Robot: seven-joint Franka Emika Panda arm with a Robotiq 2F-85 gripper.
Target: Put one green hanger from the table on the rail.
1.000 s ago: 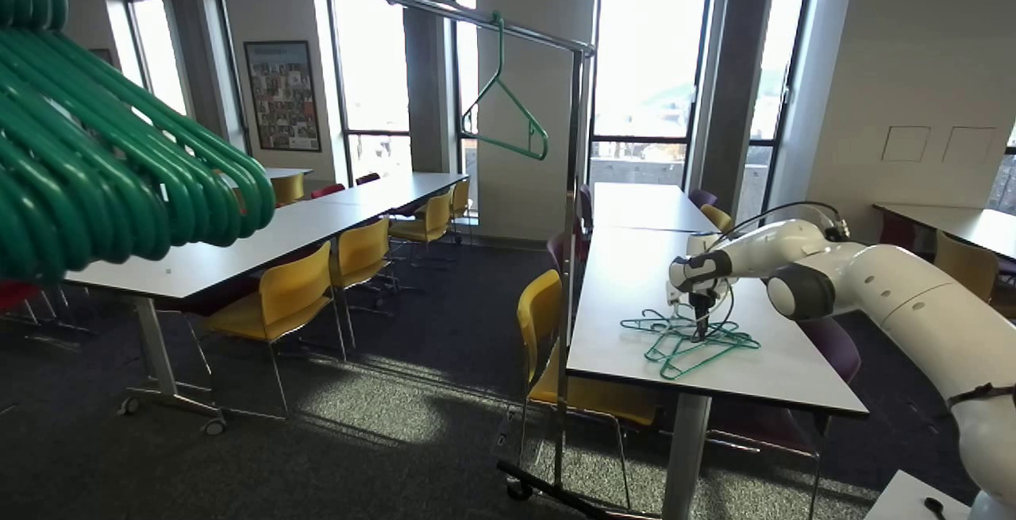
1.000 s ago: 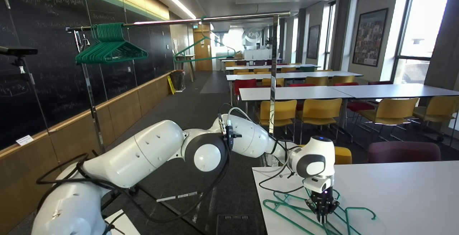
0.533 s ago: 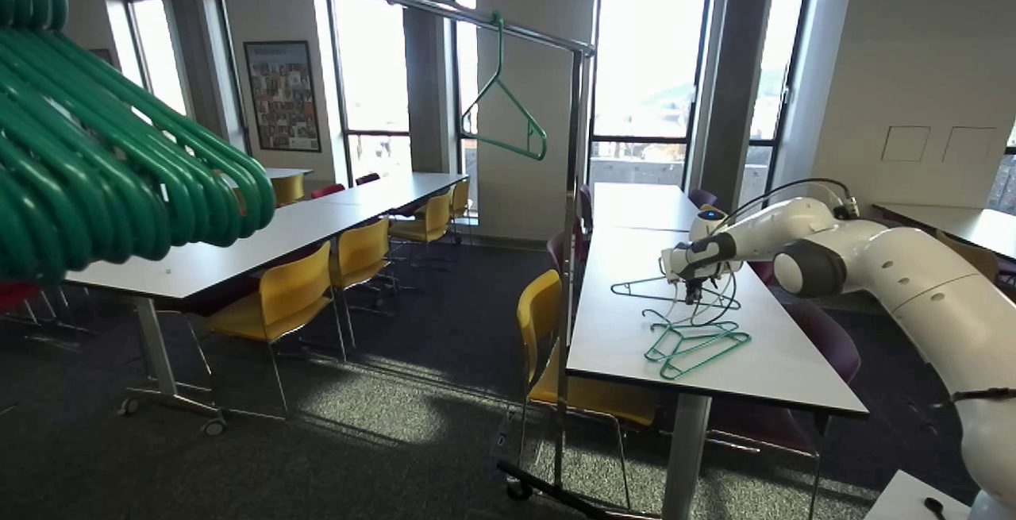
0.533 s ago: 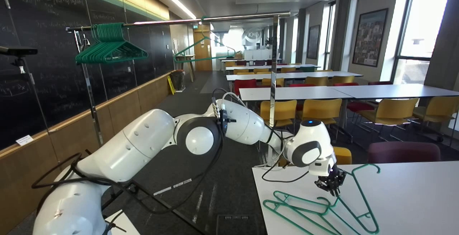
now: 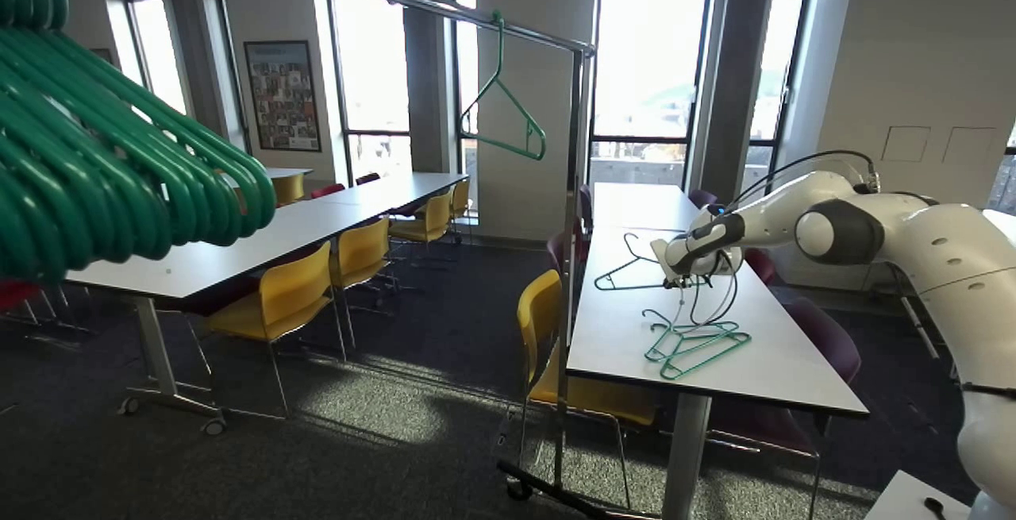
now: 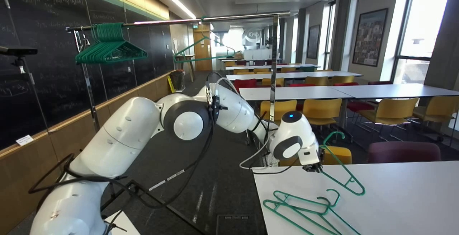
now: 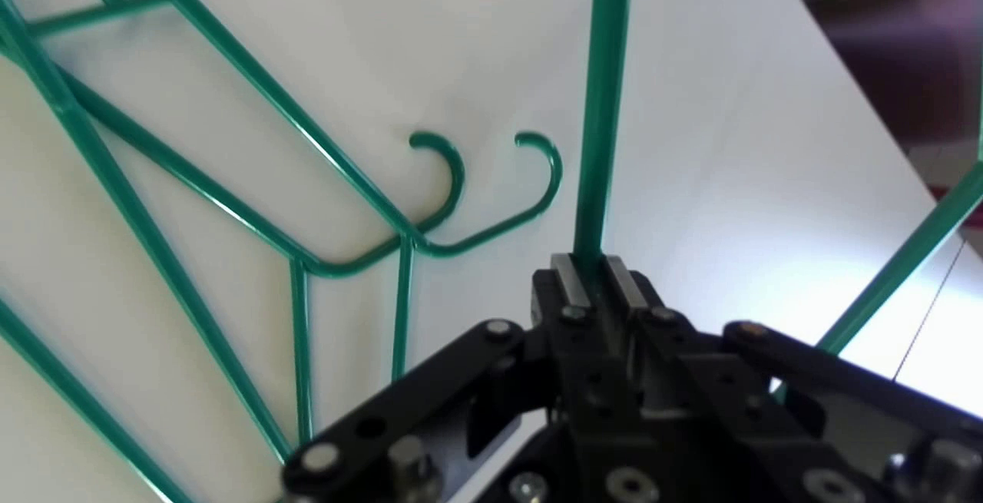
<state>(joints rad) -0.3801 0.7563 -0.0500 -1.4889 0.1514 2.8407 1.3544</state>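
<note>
— While the black two-fingered gripper [image 7: 593, 273] pinches a thin teal-green triangular hanger [image 7: 603, 104], where's the hanger?
— Up over the long white-topped rectangular table [image 5: 782, 369]!
— And the thin grey metal rail [image 6: 240, 18]?
— Higher than the table!

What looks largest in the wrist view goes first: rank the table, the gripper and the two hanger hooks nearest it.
1. Table
2. Gripper, close to the camera
3. The picture's left hook and right hook: they look alike, so unranked.
</note>
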